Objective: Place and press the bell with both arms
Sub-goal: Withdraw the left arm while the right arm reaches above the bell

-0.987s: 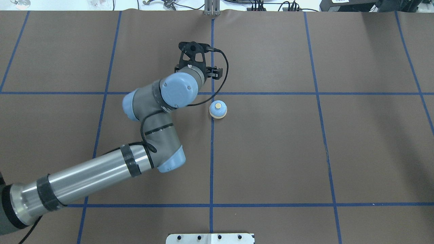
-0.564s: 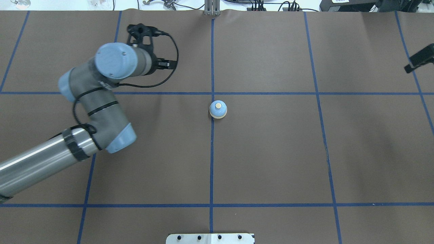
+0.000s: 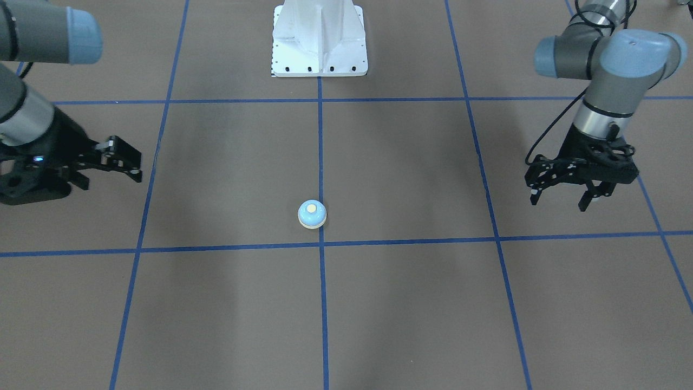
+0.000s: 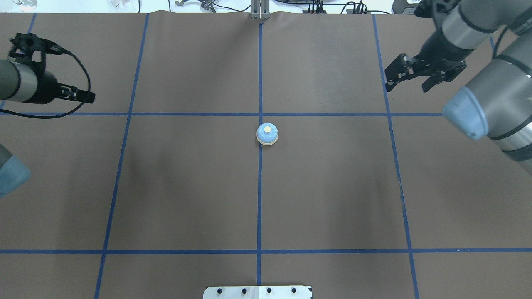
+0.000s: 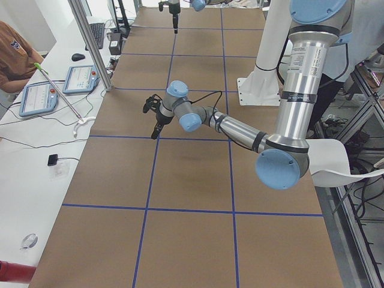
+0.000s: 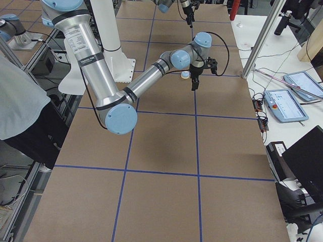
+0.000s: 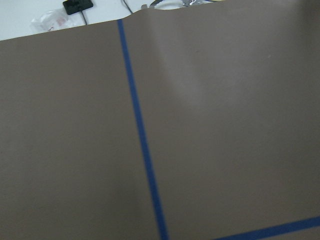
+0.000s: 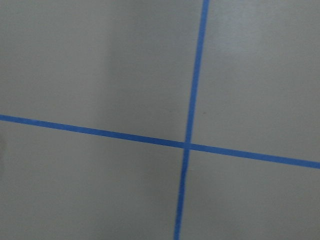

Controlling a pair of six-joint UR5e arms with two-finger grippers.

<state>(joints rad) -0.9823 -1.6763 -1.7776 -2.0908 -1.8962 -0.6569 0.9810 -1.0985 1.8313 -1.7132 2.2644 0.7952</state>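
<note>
The light-blue bell [image 4: 267, 133] with its cream button stands upright on the brown table at the crossing of the centre tape lines, also in the front view [image 3: 312, 214] and the right side view [image 6: 185, 75]. Nothing touches it. My left gripper [image 3: 559, 200] hangs open and empty above the table, far to the bell's left side; in the overhead view it shows at the left edge. My right gripper [image 4: 408, 86] is open and empty, far right of the bell and beyond it, at the left in the front view [image 3: 127, 162]. The right wrist view shows only table and tape.
The white pedestal [image 3: 319, 38] [image 4: 257, 292] stands at the table's near edge by the robot. Blue tape lines [image 4: 259, 199] grid the brown cover. A metal post [image 4: 259, 10] stands at the far edge. Tablets [image 6: 285, 103] lie on the side desk.
My left arm has swung from beside the bell out to the left edge of the table. My right arm has come in from the right edge. The bell has not moved.
</note>
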